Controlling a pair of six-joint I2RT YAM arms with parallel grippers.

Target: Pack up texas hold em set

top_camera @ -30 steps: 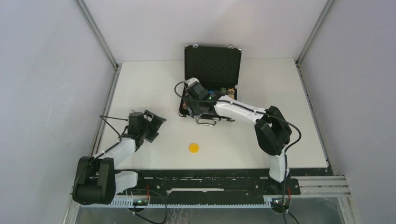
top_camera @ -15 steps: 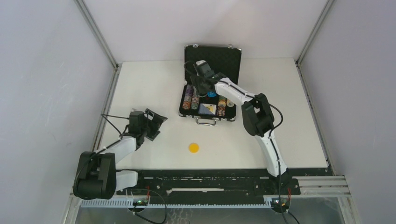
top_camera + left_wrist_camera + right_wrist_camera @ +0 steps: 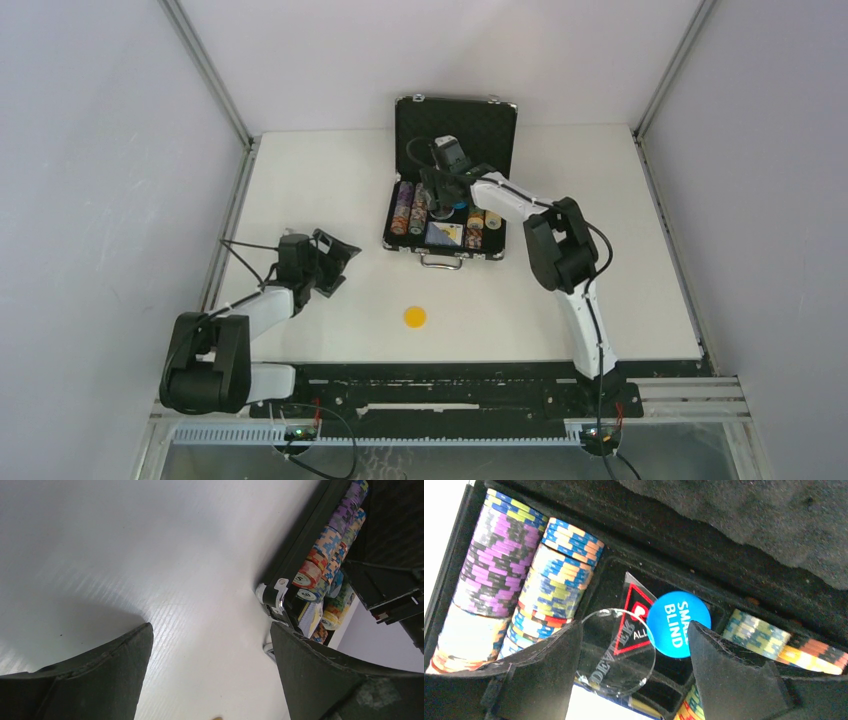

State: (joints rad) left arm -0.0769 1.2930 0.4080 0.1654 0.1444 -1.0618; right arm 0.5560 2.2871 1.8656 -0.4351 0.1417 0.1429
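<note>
The small black briefcase with silver edges [image 3: 470, 125] lies open at the table's 12 o'clock, its foam-lined lid standing upright. Inside, rolls of multicoloured poker chips [image 3: 410, 208] fill the slots on the 9 o'clock side, and a card deck [image 3: 443, 233] sits in the front middle. The right gripper [image 3: 440, 203] hangs over the case's middle compartment. Its fingers are spread wide and hold nothing. Between them its wrist camera shows a clear round token [image 3: 616, 652] overlapping a red-marked token [image 3: 636, 617], with a round blue "SMALL BLIND" token [image 3: 679, 624] touching both at 2 o'clock. A flat round yellow token [image 3: 414, 317] lies alone on the white table [image 3: 300, 180], at 6 o'clock from the case and well apart from it. The left gripper [image 3: 338, 262] sits low at the token's 10 o'clock — fingers wide, empty, pointing towards the case.
</note>
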